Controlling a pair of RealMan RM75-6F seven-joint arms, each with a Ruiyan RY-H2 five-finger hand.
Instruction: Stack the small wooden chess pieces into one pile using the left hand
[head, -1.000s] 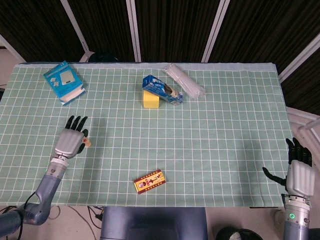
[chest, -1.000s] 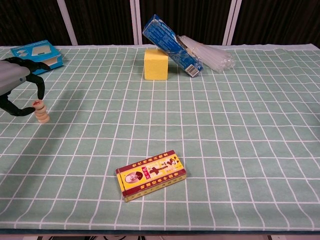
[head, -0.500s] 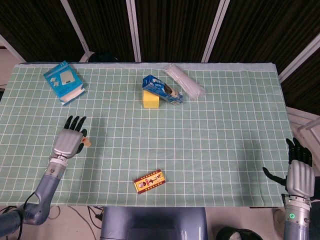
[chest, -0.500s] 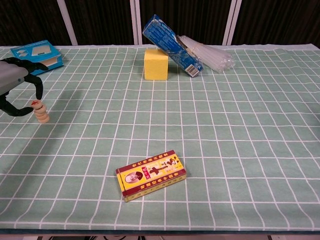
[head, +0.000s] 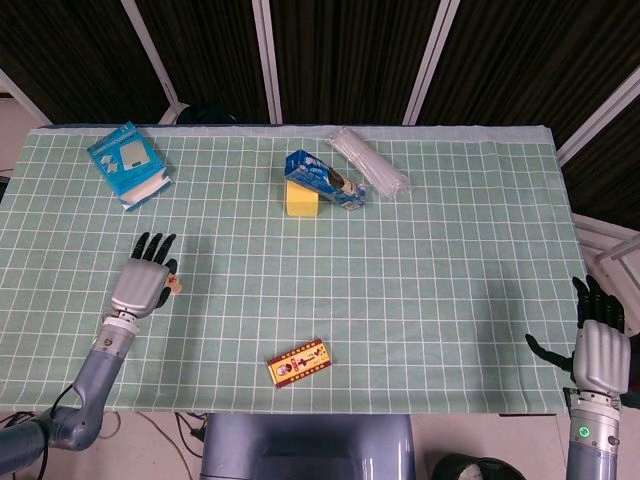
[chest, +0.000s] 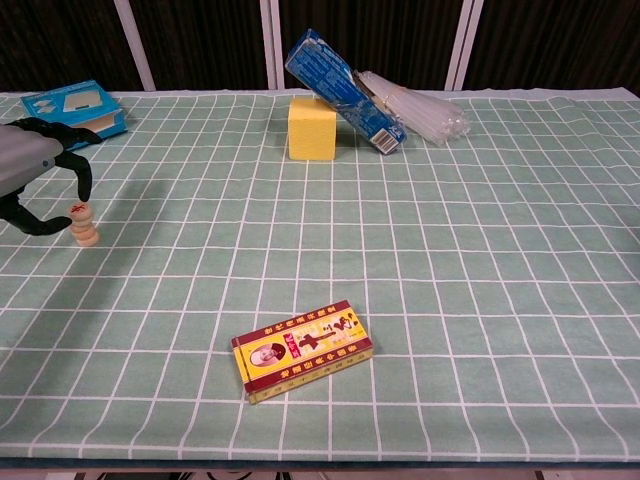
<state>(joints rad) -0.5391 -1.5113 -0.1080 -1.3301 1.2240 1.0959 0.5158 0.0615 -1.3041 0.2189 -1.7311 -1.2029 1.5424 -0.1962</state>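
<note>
The worktop (head: 440, 250) is covered with a green checked cloth. At its far side, a yellow block (chest: 311, 127) stands with a blue carton (chest: 342, 89) leaning tilted on its top, and a clear plastic packet (chest: 420, 112) lies just beside the carton. A blue box with a white panel (head: 128, 164) lies at the far left corner. Near the front edge lies a red and yellow box (chest: 303, 350), well apart from everything else. None of these things stands between the left hand and the pieces.

The pile of chess pieces (chest: 84, 224) stands upright on the cloth at the left side, with a red mark on the top piece. Compared with half a second ago, the pile looks lower and straighter in the chest view, and the left hand has shifted only slightly.

The left hand (chest: 32, 171) is over the pile, with its fingers (chest: 78, 172) curved down. One dark fingertip is just above the top piece and the thumb curls at the left of the pile; whether they touch it, I cannot tell. In the head view this hand (head: 141, 279) partly hides the pile.

The right hand (head: 598, 345) is beyond the right edge of the worktop, fingers apart, holding nothing.
</note>
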